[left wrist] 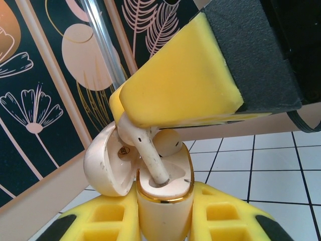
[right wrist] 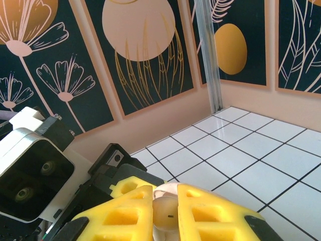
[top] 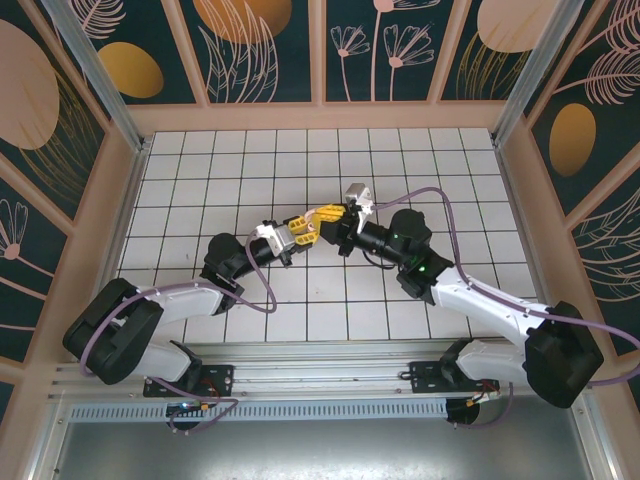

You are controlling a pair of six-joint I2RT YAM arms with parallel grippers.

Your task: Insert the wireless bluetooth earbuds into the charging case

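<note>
Progress: past the halfway mark by the look of it, with one bud home and the other partway in.
Charging case (left wrist: 173, 173): open and upright, mouth facing up, with its lid (left wrist: 108, 163) flipped out to the side. It sits mid-table where the two arms meet nose to nose, and it looks lifted off the tiled table (top: 400, 160) rather than resting on it.
Left gripper (left wrist: 165, 221): clenched on the lower body of the charging case, one yellow pad on each side, keeping it steady.
Seated earbud (left wrist: 169, 141): rounded head poking up at the back of the case. It seems to be down in its socket, but the stem is hidden, so that's a guess.
Held earbud (left wrist: 146, 153): tilted, with the stem tip already inside the front socket. The head is well above the rim, so it isn't fully seated yet.
Right gripper (right wrist: 165, 208): pinched shut on the head of the held earbud. The pale bud shows between its yellow pads in the right wrist view.
Done: case open, one earbud apparently in, second one lined up and started into its hole.
Left to do: push the held earbud down until it seats, then let go of it. Closing the lid might follow, though the task only asks for insertion.
Snag risk: the stem goes in at a slant, so it probably needs straightening or it could jam against the socket edge.
</note>
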